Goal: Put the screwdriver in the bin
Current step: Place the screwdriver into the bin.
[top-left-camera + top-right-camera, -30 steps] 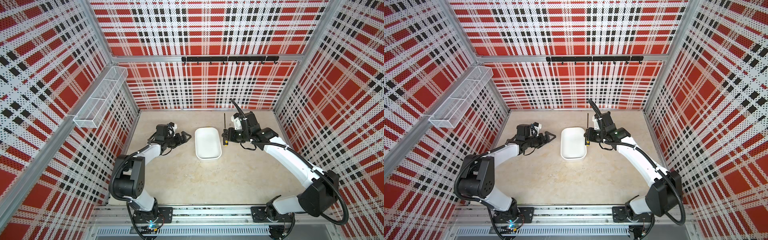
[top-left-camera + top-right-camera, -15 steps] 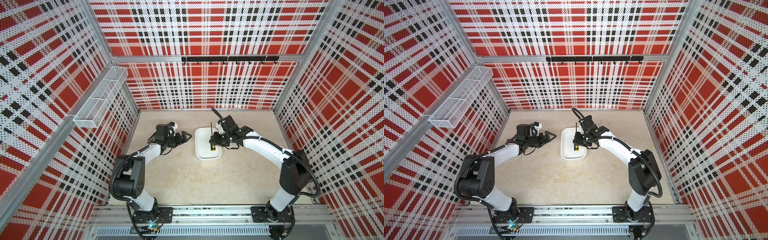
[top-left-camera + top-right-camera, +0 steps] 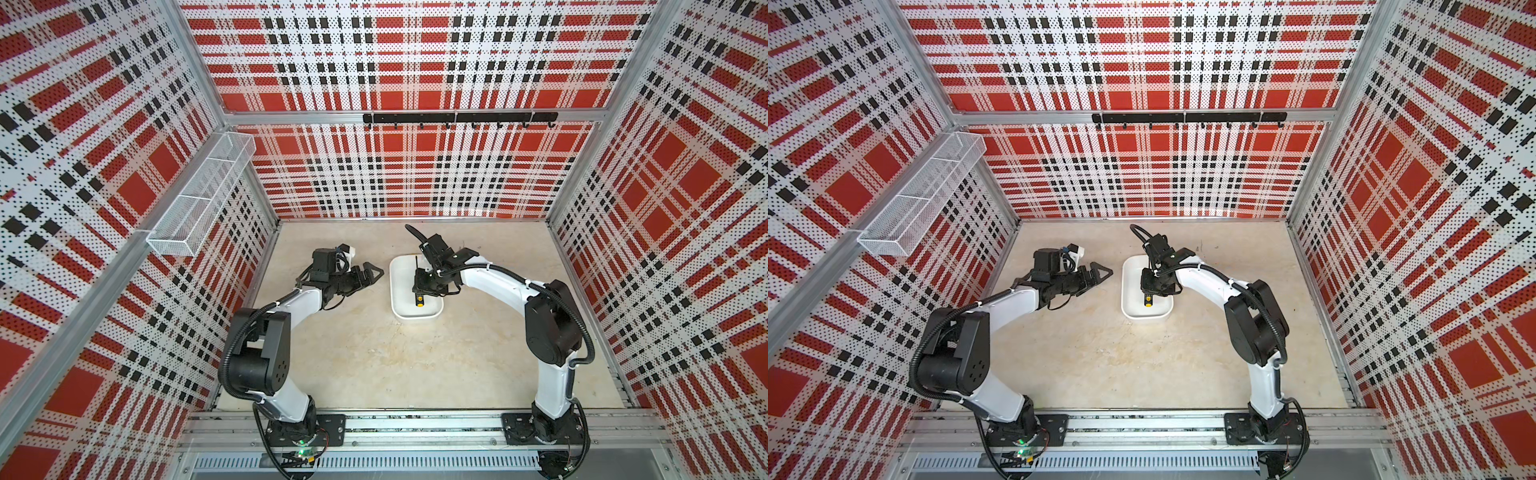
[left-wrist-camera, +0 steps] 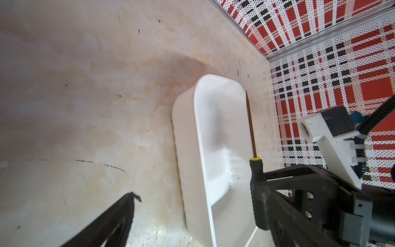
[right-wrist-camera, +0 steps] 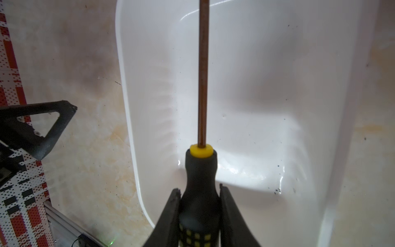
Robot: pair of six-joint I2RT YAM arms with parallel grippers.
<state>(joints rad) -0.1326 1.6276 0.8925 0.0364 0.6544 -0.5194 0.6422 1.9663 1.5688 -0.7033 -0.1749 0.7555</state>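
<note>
Both jaws of the right gripper (image 5: 199, 189) clamp the screwdriver (image 5: 201, 166) by its black handle, shaft lengthwise above the bin (image 5: 267, 85), presumably to drop clear of the rim; alongside, the left gripper (image 3: 368, 274) idles, jaws apart.

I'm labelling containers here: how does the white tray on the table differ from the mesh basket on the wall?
The bin is solid plastic with rounded corners; the wire basket is see-through mesh, boxy, with dividers. The bin sits on the table; the wire basket hangs on the side wall. Both are white and open-topped.
</note>
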